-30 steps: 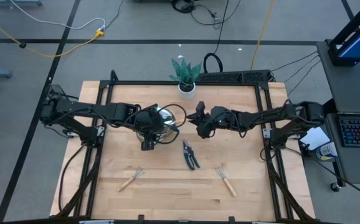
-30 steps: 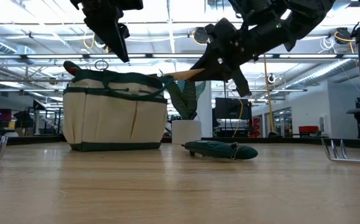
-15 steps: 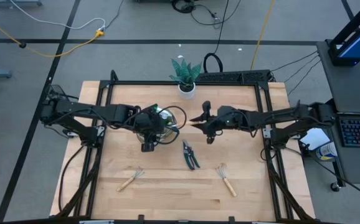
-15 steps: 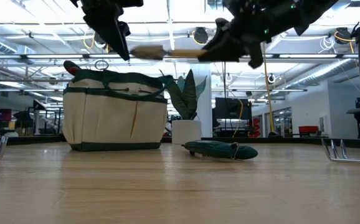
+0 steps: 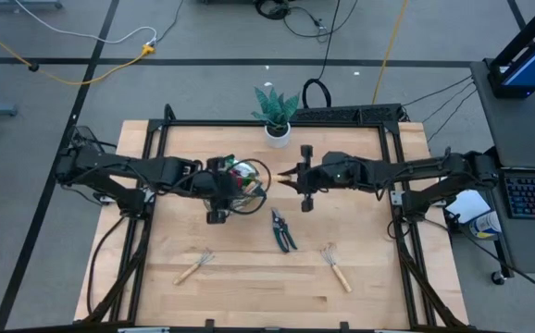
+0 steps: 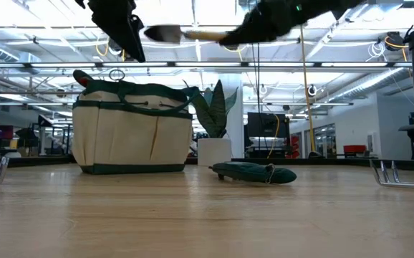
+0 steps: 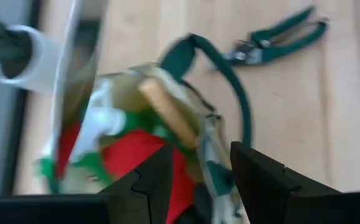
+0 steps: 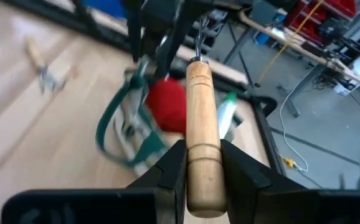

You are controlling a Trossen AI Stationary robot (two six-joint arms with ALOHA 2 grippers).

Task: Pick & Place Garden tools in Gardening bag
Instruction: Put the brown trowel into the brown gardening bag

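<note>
**Trowel held aloft beside the bag; release not yet made**

Nearest the front edge of the worktop (image 5: pixel 249 296) lie two wooden-handled rakes, the left rake (image 5: pixel 194 265) and the right rake (image 5: pixel 336 266), well apart from each other and untouched. Further in, the pruning shears (image 5: pixel 283 230) lie flat between them and the bag.

Beyond the shears stands the gardening bag (image 5: pixel 242 181), upright, already holding a red glove (image 7: pixel 136 155), a green spray bottle (image 7: pixel 99 121) and a wooden handle (image 7: pixel 165 112). The left claw (image 5: pixel 217 199) hangs directly over the bag's near rim, fingers apart and gripping nothing that can be seen.

Just beside the bag, the right claw (image 5: pixel 297 178) is closed on the wooden handle of a trowel (image 6: pixel 185 34), carried level and high above the bag, blade toward the opening.

At the far edge stands a potted plant (image 5: pixel 276 113), not part of the job.

Risks, as judged:
- The left claw occupies the space over the opening; the incoming trowel blade may strike it.
- The bag's looped handle (image 7: pixel 230 81) stands across the approach and could snag the blade.
- Released from this height, or short of the rim, the trowel may glance off the soft wall and fall to the worktop.
</note>
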